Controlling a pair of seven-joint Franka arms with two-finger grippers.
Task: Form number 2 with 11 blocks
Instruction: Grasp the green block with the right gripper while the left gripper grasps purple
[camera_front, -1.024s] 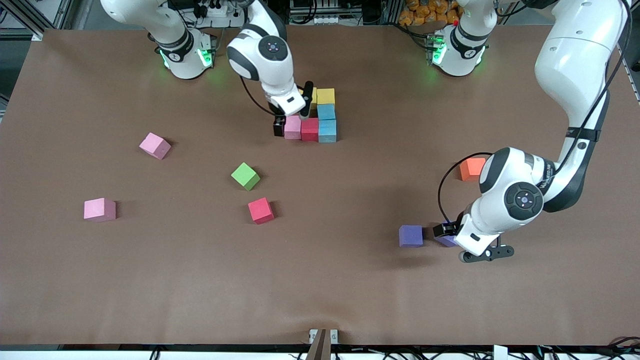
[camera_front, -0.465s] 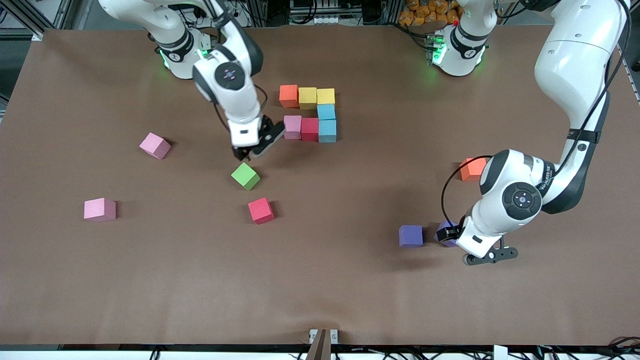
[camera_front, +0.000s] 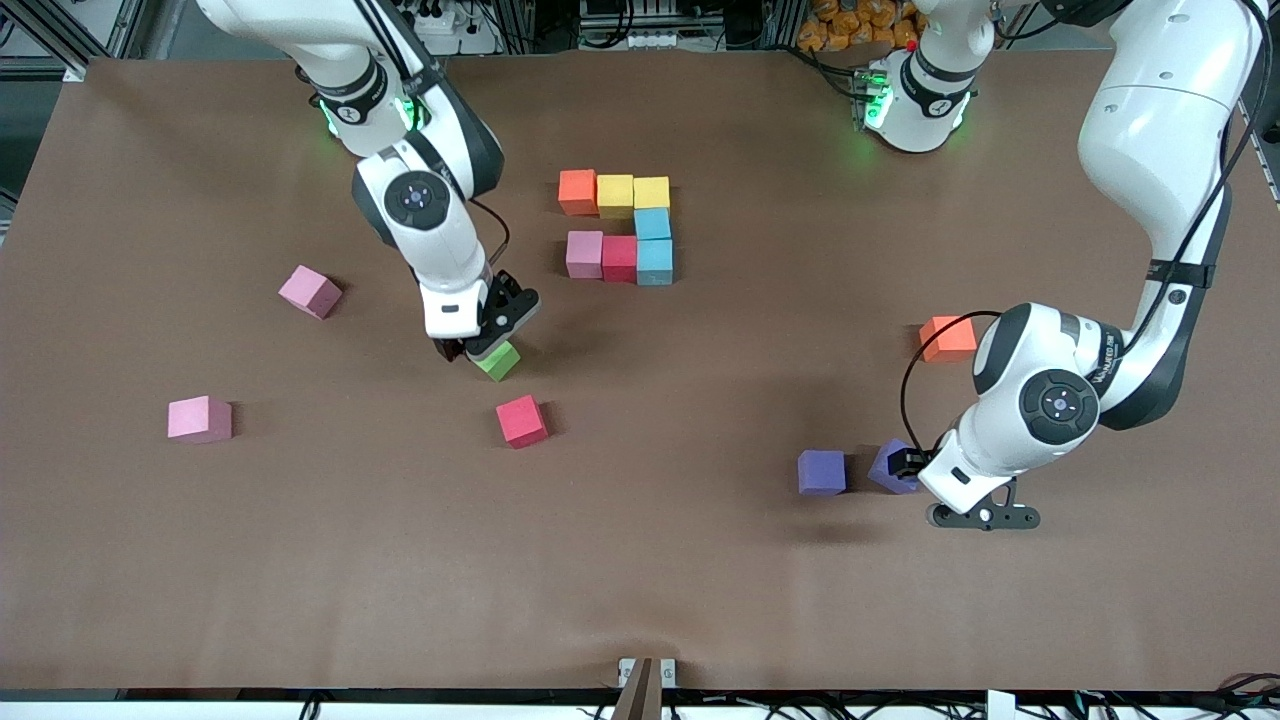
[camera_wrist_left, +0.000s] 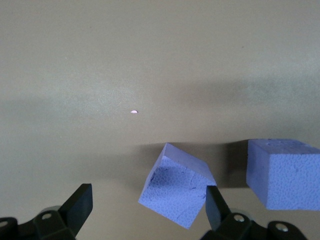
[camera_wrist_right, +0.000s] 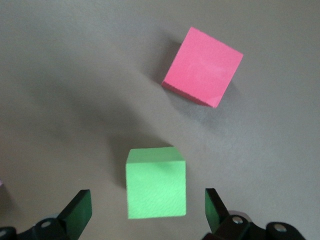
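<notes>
Sitting below open right gripper (camera_wrist_right: 145, 212) fingers: green block (camera_wrist_right: 155, 182)

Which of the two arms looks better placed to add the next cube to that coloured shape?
Probably the right: its open hand hangs over the green block, close to the number 2. The left hand, open at a purple block, is much farther away.

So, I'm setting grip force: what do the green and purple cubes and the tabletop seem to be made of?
The green block and the tilted purple block look like matte foam: fine pitted grain, soft edges, no glare. The purple one also shows faint surface cracks. The table looks covered with a dull brown sheet, perhaps paper or felt; which one is unclear.
</notes>
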